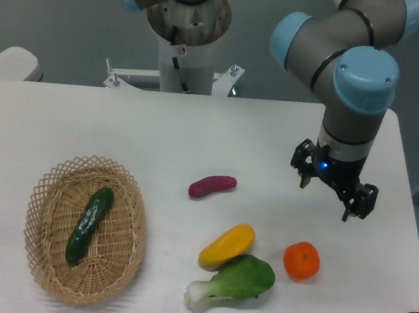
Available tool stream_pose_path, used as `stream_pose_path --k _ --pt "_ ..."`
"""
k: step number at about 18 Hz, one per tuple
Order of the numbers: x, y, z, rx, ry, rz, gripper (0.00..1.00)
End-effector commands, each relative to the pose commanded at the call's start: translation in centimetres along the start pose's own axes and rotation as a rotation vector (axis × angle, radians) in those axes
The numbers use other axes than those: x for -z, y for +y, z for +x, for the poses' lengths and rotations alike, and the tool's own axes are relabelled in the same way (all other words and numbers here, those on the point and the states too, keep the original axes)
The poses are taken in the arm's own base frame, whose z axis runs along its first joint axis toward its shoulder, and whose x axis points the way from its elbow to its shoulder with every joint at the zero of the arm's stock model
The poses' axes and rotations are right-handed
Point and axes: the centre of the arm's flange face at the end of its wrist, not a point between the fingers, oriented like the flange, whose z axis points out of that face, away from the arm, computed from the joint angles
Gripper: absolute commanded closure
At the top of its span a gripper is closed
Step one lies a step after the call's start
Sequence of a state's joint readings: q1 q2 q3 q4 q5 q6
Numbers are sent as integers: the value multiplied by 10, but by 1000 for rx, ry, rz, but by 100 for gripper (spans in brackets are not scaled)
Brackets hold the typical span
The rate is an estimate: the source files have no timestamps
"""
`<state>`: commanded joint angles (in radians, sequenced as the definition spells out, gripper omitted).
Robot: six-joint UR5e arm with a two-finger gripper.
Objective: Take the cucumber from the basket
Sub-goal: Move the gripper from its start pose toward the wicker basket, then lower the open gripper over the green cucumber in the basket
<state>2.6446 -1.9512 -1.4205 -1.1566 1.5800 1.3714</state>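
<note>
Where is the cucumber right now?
The cucumber lies inside the basket at the image's lower left, far from the gripper.

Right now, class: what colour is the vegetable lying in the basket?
Dark, glossy green: the cucumber in the basket, seen in the fixed camera view.

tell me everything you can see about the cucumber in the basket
The long, slender dark green cucumber has glossy skin with a pale highlight along its upper half and a slight curve. It looks whole. It lies flat on the floor of the oval tan woven wicker basket, running lengthwise, its upper end tipped toward the right. It touches only the weave beneath it. Nothing covers it, and the two-finger pincer is far off to the right above the table.
</note>
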Motion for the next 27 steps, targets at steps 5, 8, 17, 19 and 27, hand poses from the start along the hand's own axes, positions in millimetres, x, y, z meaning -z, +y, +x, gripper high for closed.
stream_pose_path --k 5,8,17,19,27 --pt "1 0 5 17 5 -1 0" --pt "-3 -5 10 40 13 -3 0" --pt "-6 -64 54 168 36 -8 0" --pt "-4 -84 73 210 41 -9 0" --pt "-12 -183 161 526 79 -14 0"
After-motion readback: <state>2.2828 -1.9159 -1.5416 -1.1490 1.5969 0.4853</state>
